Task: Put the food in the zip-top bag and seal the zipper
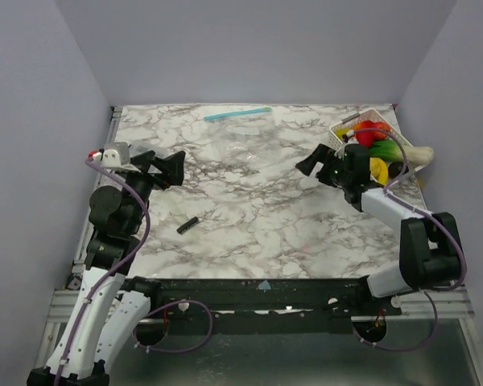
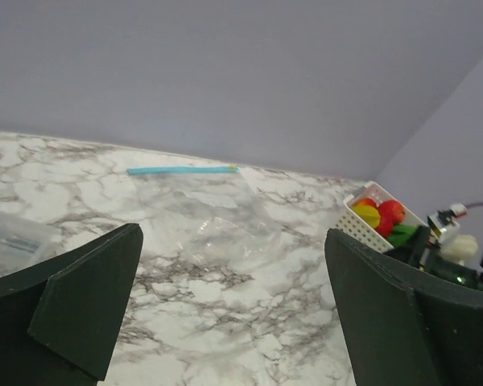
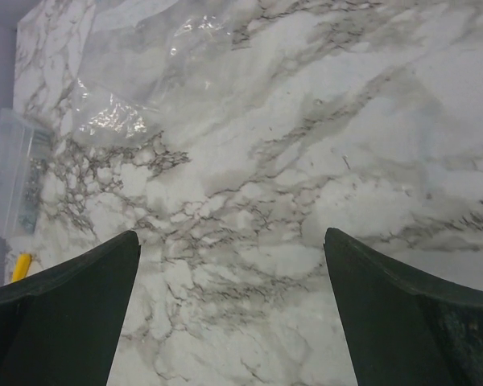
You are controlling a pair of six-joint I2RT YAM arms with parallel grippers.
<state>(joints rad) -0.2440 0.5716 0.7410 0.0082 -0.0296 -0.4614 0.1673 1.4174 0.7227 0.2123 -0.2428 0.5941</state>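
Marble desk [image 1: 249, 233]: food [image 1: 370, 130] in basket [image 1: 342, 127] beside right claw [image 1: 315, 165], far from left claw [image 1: 175, 170]; both spread, empty; zip-top bag [image 1: 241, 149] flat between, zipper [image 1: 237, 113] along far edge

Zip-top bag [image 1: 235, 154]: flat on the table [image 1: 290, 233], 12 o'clock from centre, between my two grippers.
Zipper [image 1: 237, 113]: along the bag's far edge.
Food [image 1: 372, 133]: in a basket [image 1: 340, 130] at 2 o'clock, behind my right gripper [image 1: 312, 165].
Small bar [image 1: 187, 225]: 8 o'clock, nearer than my left gripper [image 1: 177, 170].
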